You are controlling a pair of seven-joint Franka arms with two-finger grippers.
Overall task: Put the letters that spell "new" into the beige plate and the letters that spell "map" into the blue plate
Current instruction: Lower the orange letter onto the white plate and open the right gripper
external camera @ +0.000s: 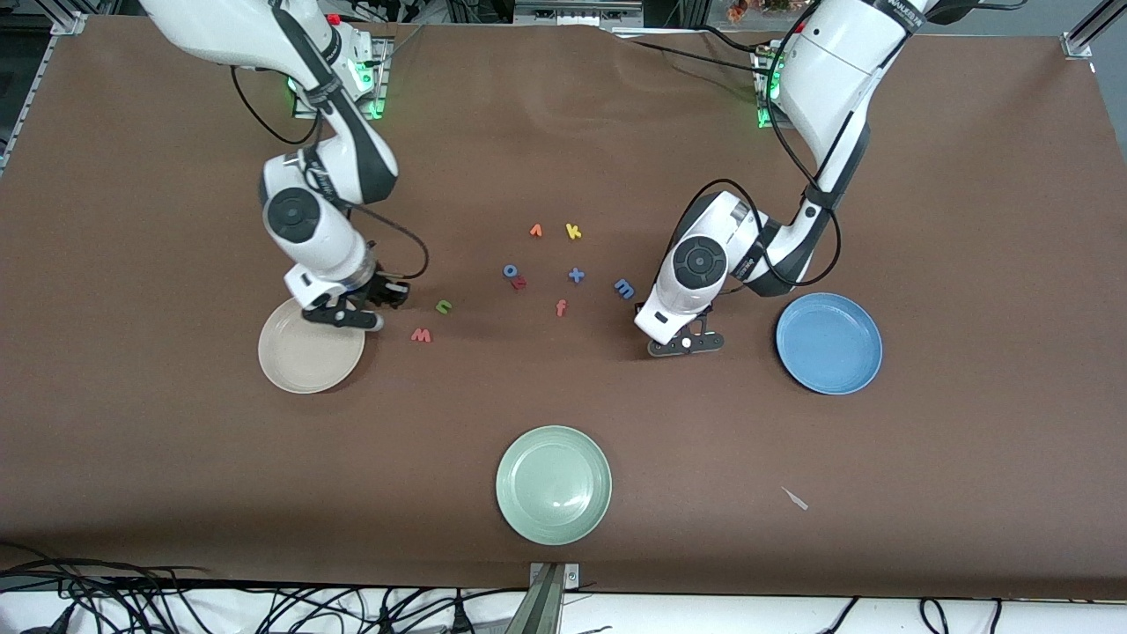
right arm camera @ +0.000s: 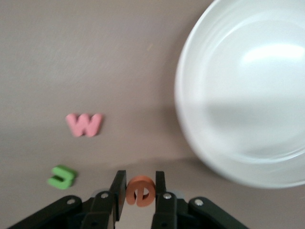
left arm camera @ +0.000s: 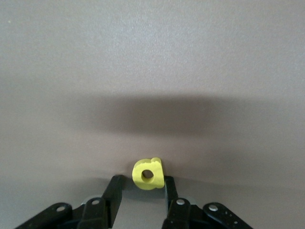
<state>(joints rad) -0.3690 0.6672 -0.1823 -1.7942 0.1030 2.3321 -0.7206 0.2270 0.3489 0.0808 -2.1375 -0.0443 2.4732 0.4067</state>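
So far both plates, beige [external camera: 310, 357] and blue [external camera: 828, 342], are empty: "e" [right arm camera: 140, 191] is clamped in the right gripper [external camera: 345, 315], "a" [left arm camera: 148, 174] in the left gripper [external camera: 686, 344], and "n" [external camera: 444, 306], "w" [external camera: 422, 335], "m" [external camera: 624, 288] are left on the table [external camera: 880, 493].

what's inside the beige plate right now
No letter shows in the beige plate; its visible inside is bare. The right claw, shut on the orange e, hangs by its rim and hides part of it. The n and w lie on the table beside it.

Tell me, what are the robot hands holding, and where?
Right gripper pinches the orange "e" by its sides; left gripper pinches the yellow "a" likewise.
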